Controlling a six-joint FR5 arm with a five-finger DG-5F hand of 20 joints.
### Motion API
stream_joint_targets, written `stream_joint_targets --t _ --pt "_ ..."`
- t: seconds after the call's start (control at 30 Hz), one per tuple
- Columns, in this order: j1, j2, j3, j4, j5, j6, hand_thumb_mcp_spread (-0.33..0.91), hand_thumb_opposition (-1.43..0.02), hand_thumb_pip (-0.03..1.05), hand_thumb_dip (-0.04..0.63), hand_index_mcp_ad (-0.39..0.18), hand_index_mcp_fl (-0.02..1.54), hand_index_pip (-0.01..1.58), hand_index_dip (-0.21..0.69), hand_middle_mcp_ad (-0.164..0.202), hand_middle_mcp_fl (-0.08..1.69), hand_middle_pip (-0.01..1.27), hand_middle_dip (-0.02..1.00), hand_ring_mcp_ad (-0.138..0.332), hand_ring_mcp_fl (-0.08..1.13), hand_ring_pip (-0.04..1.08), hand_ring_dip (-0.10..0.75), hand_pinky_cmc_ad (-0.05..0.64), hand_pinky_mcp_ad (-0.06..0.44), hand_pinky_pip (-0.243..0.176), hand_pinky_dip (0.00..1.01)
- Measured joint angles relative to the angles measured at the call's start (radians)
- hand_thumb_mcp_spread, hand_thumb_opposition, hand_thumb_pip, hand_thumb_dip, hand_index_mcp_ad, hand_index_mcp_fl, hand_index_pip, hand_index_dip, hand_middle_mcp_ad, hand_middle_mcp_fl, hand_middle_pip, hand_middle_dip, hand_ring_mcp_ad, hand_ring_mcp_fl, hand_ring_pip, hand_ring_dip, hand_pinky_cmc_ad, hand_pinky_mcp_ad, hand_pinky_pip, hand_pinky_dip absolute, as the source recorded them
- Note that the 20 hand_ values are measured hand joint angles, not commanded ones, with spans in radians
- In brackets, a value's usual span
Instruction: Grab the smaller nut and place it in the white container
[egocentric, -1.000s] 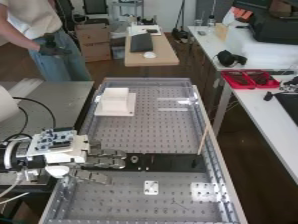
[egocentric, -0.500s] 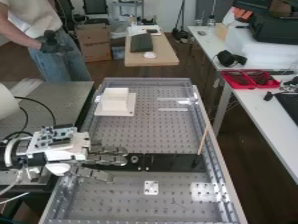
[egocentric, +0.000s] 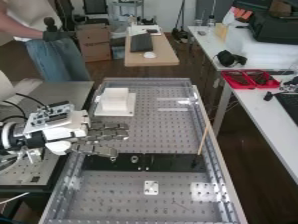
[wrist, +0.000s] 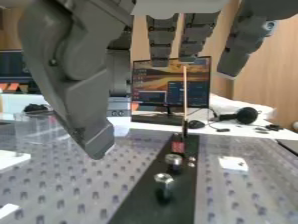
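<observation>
Small white plate lies on near part of bench; black bar lies beyond it; larger nut and smaller nut stand on bar, apart; hand hangs above bench near bar's left end in high view; fingers extended, spread, apart from thumb; white container stands farther away, beyond hand.

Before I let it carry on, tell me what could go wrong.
Two round metal parts stand close together on the black bar, so the open hand might knock one over or take the wrong one. On the way over, it could bump the upright white container.
</observation>
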Motion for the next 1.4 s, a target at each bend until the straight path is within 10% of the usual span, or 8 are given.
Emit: stream_joint_targets --t 0.67,1.4 --pt "0.287 0.134 -0.088 0.005 -0.154 0.094 0.41 -0.97 0.66 0.187 -0.216 0.5 1.54 -0.056 0.047 0.05 0.13 0.21 0.082 0.0 0.09 0.086 0.33 0.264 -0.089 0.42" --pt "0.508 0.041 -0.001 -0.078 -0.032 0.041 0.42 -0.99 0.66 0.187 -0.216 0.52 1.53 -0.059 0.051 0.05 0.13 0.21 0.079 0.0 0.09 0.086 0.33 0.264 -0.075 0.41"
